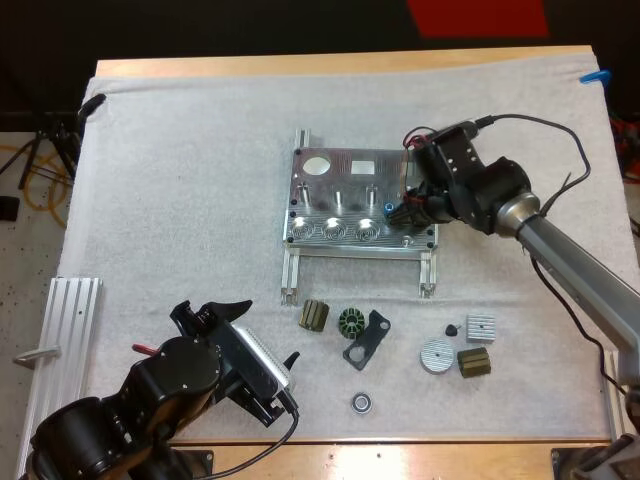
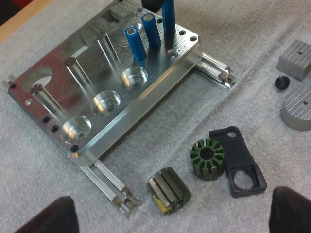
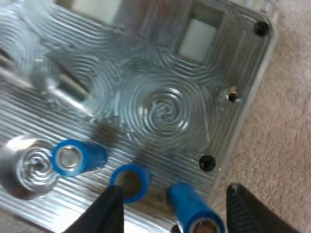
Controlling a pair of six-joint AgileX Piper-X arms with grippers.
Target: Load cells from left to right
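The metal fixture (image 1: 330,190) lies mid-mat, with three empty round pockets along its front edge. At its right end stand three blue cells: two (image 2: 135,42) (image 2: 150,29) sit in pockets, and a third (image 2: 168,17) rises under my right gripper (image 1: 405,212). Seen from the right wrist, that third cell (image 3: 194,211) lies between the fingers (image 3: 104,211), which stand apart from it; the gripper (image 3: 172,213) is open. My left gripper (image 1: 262,333) hovers open over the mat in front of the fixture (image 2: 97,77), its fingertips (image 2: 53,216) wide apart with nothing between them.
Small parts lie in front of the fixture: a ribbed dark block (image 1: 314,315), a green stator ring (image 1: 351,322), a black bracket (image 1: 368,338), a bearing (image 1: 362,402), a grey disc (image 1: 436,355) and grey blocks (image 1: 480,327). An aluminium rail (image 1: 70,330) lies at the left edge.
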